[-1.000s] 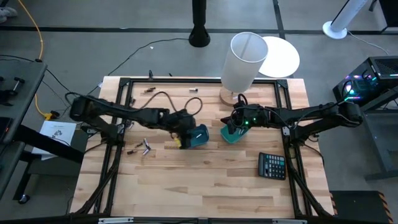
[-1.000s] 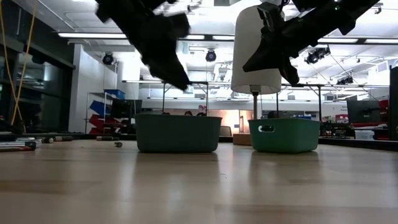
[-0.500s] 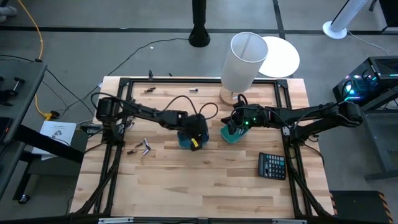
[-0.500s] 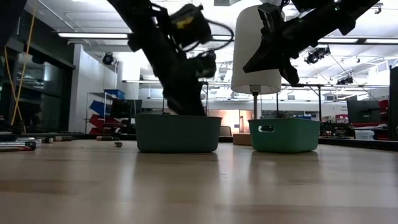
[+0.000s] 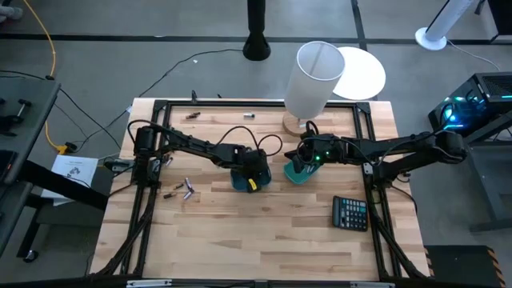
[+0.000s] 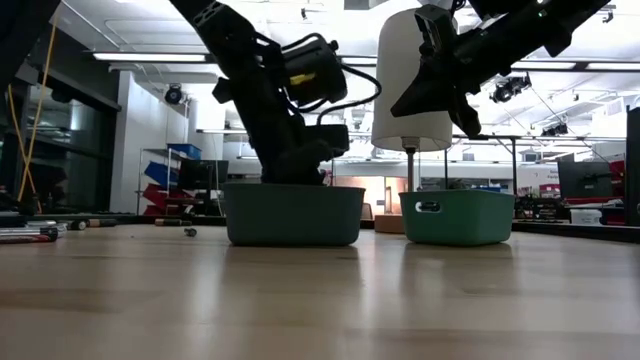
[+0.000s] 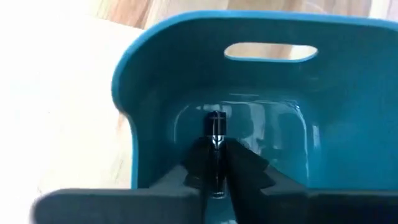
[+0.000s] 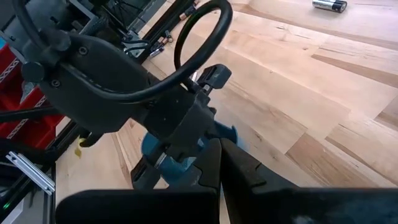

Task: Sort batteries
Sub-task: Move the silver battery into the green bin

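- High view: left end effector (image 5: pixel 249 170) sits directly over the left teal bin (image 5: pixel 240 181), covering most of it. The right end effector (image 5: pixel 302 160) hangs over the right teal bin (image 5: pixel 298 174) and waits. Loose batteries (image 5: pixel 186 190) lie on the table (image 5: pixel 264 232) on the left arm's side, well apart from both bins; two more lie near the far edge (image 5: pixel 249 115). The left arm is plainly the nearer one to the loose pile. Calculator (image 5: pixel 350 213) is off to the right, not involved.
- Low view: the left arm reaches down into the left teal bin (image 6: pixel 292 214); its fingertips are hidden behind the bin wall. The right teal bin (image 6: pixel 455 217) stands beside it, apart. The lamp (image 6: pixel 412 80) lies behind the right arm.
- Left wrist view: the left end effector (image 7: pixel 216 167) has its fingers drawn nearly together on a dark battery (image 7: pixel 216 134), deep inside the bin (image 7: pixel 149 74). The battery's long axis runs straight out along the fingers towards the bin floor. Judgement: a grip comes next.
- Right wrist view: the right end effector (image 8: pixel 219 163) has its fingers pressed together, empty. One battery (image 8: pixel 329 5) is visible far off on the table. The right bin's contents are not visible in any view.
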